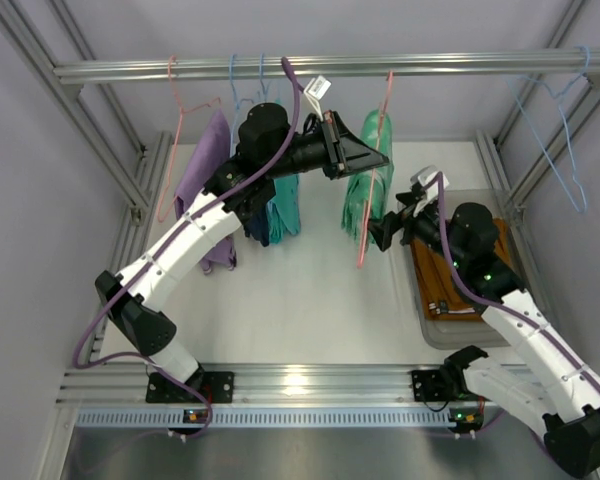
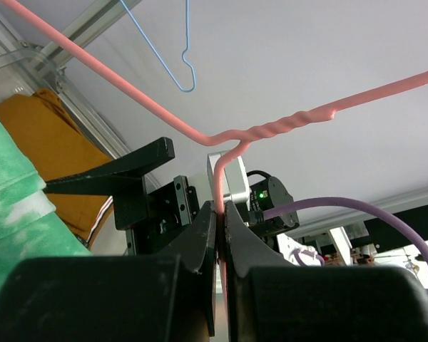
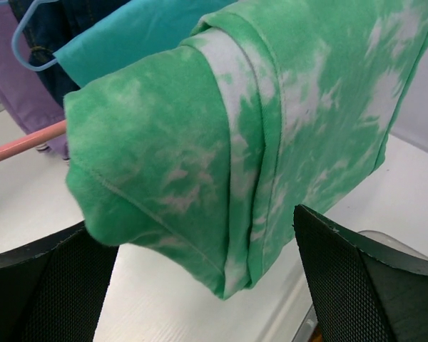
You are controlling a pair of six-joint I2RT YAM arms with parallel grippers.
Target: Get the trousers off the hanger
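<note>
Left gripper: jaws clenched on pink hanger wire. Right gripper: jaws released, flanked mint-green trousers fold. Rust-orange trousers lay in bin.

I see open worktop below the green trousers; teal pair crowds their left, tray blocks right.

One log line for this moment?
left gripper shut on pink wire hanger | right gripper open, facing mint-green white-mottled cloth trousers

Mint-green white-mottled trousers folded over pink hanger, rust-orange trousers lying flat in clear bin
</note>
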